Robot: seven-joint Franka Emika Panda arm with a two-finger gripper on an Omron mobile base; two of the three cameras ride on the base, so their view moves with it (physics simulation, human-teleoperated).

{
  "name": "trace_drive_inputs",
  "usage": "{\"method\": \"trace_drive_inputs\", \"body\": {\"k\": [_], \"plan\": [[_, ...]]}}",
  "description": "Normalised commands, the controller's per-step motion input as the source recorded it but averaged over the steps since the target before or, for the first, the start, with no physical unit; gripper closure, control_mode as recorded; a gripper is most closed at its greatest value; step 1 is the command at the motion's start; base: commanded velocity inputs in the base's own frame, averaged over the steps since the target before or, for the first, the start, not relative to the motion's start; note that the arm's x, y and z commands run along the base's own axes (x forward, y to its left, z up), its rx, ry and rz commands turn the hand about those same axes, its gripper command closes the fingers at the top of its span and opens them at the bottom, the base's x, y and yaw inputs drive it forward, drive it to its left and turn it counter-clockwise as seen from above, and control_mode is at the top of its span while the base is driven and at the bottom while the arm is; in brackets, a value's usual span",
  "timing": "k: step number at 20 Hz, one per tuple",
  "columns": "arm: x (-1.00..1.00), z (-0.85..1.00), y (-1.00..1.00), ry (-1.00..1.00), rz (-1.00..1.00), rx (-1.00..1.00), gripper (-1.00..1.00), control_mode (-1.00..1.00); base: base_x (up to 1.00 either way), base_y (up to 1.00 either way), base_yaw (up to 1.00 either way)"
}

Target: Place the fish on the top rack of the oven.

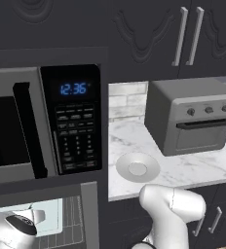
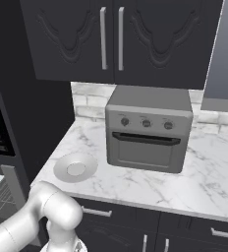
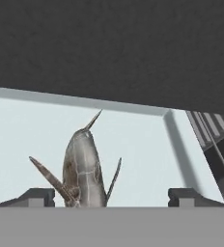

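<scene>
Fish (image 3: 84, 169) lying on pale tray (image 3: 133, 159) of top rack (image 3: 215, 140), tail pointing away toward dark back wall, fins sticking out to either side, head end sitting between fingertips (image 3: 36, 197) of gripper (image 3: 111, 198). Jaws standing wide apart, neither tip touching fish. Wire grid of rack showing just past tray's raised rim on one side. Seen from left base camera: arm (image 1: 171, 214) reaching low into oven (image 1: 71, 219) beneath microwave (image 1: 47, 121), tray corner and wire grid showing inside. Round plate (image 1: 138, 167) sitting on marble counter (image 1: 202, 165) near toaster oven (image 1: 193, 116), well apart from oven
</scene>
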Motion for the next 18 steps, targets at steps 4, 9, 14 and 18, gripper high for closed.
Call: {"method": "trace_drive_inputs", "body": {"k": [4, 9, 14, 18], "plan": [[-0.27, 0.02, 0.19, 0.00, 0.00, -0.03, -1.00, -1.00, 0.00, 0.00, 0.00], [-0.69, 0.27, 0.32, -0.02, 0.00, -0.06, -1.00, -1.00, 0.00, 0.00, 0.00], [-1.00, 0.24, -0.28, -0.02, -0.08, 0.02, -1.00, -1.00, 0.00, 0.00, 0.00], [-1.00, 0.08, -1.00, 0.00, -0.14, 0.15, -1.00, -1.00, 0.00, 0.00, 0.00]]}}
